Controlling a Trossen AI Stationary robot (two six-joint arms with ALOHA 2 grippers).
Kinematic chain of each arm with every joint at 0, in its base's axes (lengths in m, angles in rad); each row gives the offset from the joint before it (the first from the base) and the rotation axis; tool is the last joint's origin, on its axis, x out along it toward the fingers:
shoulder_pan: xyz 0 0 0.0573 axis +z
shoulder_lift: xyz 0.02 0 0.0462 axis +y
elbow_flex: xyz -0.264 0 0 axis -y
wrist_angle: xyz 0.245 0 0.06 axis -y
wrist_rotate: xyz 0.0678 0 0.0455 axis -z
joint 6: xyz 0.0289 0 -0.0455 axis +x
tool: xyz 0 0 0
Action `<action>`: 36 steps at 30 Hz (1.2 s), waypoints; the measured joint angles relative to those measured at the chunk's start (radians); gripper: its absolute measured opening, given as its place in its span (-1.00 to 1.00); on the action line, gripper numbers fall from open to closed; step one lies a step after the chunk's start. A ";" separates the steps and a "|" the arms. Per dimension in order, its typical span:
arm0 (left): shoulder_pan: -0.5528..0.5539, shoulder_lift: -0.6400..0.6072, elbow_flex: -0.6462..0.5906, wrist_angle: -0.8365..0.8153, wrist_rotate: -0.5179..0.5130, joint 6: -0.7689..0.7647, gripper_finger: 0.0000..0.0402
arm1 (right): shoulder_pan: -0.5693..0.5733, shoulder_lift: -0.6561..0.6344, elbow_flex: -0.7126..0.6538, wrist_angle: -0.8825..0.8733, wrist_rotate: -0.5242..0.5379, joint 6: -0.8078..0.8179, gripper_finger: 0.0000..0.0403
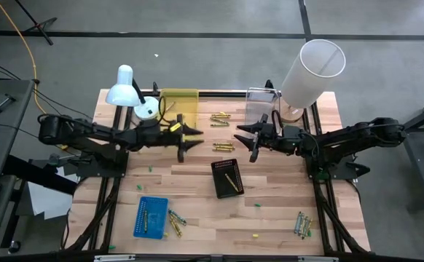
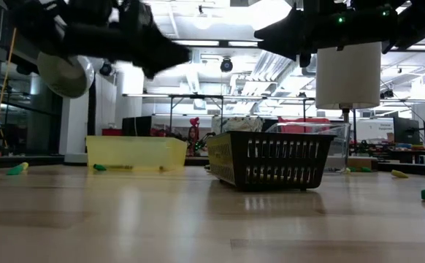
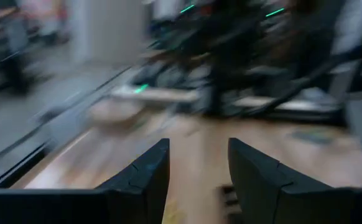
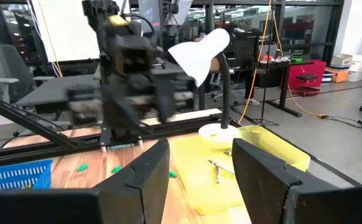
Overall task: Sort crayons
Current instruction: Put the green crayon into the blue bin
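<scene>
We find both arms stretched level over the far half of the table [image 1: 197, 211], reaching inward from opposite sides and facing each other, grippers well apart.

The left gripper [image 1: 192, 137] sits just near of the yellow tray [image 1: 178, 102], raised off the table. Its fingers [image 3: 145, 177] stand apart with bare wood showing between them; nothing is held. The left wrist view is smeared.

The right gripper [image 1: 248, 138] hangs near of the clear tray [image 1: 261, 109], beside the white cylinder [image 1: 310, 70]. Its fingers [image 4: 145, 174] stand apart and hold nothing. Its camera looks across at the yellow tray, where a few crayons lie inside, with the white lamp [image 1: 127, 87] behind.

Crayons lie scattered: a group [image 1: 220, 116] between the two far trays, another [image 1: 223, 147] between the grippers, one in the black basket [image 1: 227, 177], some in and beside the blue tray [image 1: 151, 216], and a cluster [image 1: 302, 223] at the near right.
</scene>
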 joint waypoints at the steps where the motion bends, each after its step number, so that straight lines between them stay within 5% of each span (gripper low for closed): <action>1: -0.012 -0.005 0.000 0.022 0.035 0.002 -0.26 | 0.000 0.000 0.000 0.000 0.000 0.001 -0.16; 10: -0.070 -0.189 0.000 -0.100 0.063 0.012 -0.27 | 0.000 0.000 0.000 0.001 -0.005 0.042 -0.16; 14: -0.090 -0.252 0.000 -0.202 -0.005 0.044 -0.27 | 0.000 0.000 0.000 0.001 -0.005 0.042 -0.16; 36: -0.098 -0.256 0.000 -0.249 -0.063 0.071 -0.25 | 0.003 0.000 0.000 0.022 -0.004 0.038 -0.16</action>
